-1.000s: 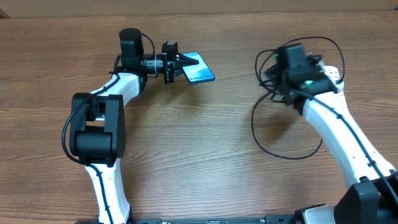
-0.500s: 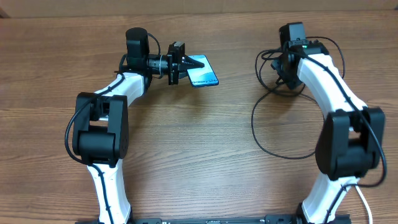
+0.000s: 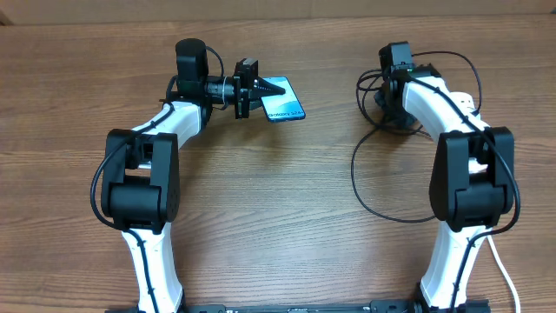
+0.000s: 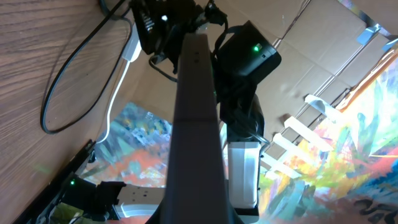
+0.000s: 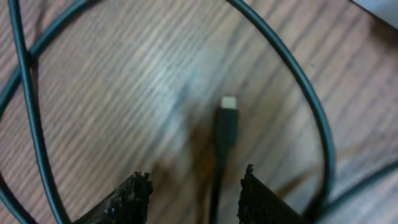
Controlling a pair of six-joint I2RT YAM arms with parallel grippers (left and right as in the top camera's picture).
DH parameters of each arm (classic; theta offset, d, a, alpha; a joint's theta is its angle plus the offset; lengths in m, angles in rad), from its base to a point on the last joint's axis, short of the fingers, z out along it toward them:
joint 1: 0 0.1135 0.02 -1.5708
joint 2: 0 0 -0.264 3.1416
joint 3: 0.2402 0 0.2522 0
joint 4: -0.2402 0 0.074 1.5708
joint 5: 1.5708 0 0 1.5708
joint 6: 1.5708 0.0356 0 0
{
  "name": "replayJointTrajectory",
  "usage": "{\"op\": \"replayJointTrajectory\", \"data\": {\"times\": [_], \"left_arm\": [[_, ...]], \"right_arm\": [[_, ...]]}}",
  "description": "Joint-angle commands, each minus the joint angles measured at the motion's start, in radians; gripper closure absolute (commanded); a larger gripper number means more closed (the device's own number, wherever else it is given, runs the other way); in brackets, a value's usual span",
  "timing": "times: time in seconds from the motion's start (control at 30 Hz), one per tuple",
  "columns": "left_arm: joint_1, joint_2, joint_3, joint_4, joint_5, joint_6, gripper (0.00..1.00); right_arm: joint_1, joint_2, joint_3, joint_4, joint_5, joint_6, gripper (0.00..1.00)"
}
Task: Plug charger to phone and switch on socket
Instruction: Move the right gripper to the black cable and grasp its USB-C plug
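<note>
left end effector (image 3: 256, 89): clamped on phone (image 3: 284, 100) | right end effector (image 5: 193, 190): parted, charger (image 5: 226, 124) connector between fingertips

The left arm (image 3: 139, 178) bends at its elbow and reaches to the phone (image 3: 285, 103), wrist level, with the left gripper (image 3: 259, 89) clamped on the phone's left end. Well right of the phone, the right arm (image 3: 473, 178) folds likewise. The right gripper (image 5: 196, 196) points down, its 2 fingers (image 5: 130, 196) apart.
</note>
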State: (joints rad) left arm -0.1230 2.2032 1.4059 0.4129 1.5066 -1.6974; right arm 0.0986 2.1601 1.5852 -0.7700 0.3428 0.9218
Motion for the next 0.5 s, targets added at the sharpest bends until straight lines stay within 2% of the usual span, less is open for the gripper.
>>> {"op": "replayJointTrajectory", "data": {"times": [0.0,0.37,0.4,0.47], "left_arm": [[-0.004,-0.016,0.028,0.007,0.02,0.019,0.96],[-0.004,-0.016,0.028,0.007,0.02,0.019,0.96],[-0.004,-0.016,0.028,0.007,0.02,0.019,0.96],[-0.004,-0.016,0.028,0.007,0.021,0.019,0.96]], "right_arm": [[0.0,0.043,0.026,0.024,0.022,-0.04,0.53],[0.0,0.075,0.024,-0.027,0.023,-0.037,0.55],[0.0,0.075,0.024,-0.034,0.023,-0.037,0.54],[0.0,0.075,0.024,-0.043,0.023,-0.036,0.39]]}}
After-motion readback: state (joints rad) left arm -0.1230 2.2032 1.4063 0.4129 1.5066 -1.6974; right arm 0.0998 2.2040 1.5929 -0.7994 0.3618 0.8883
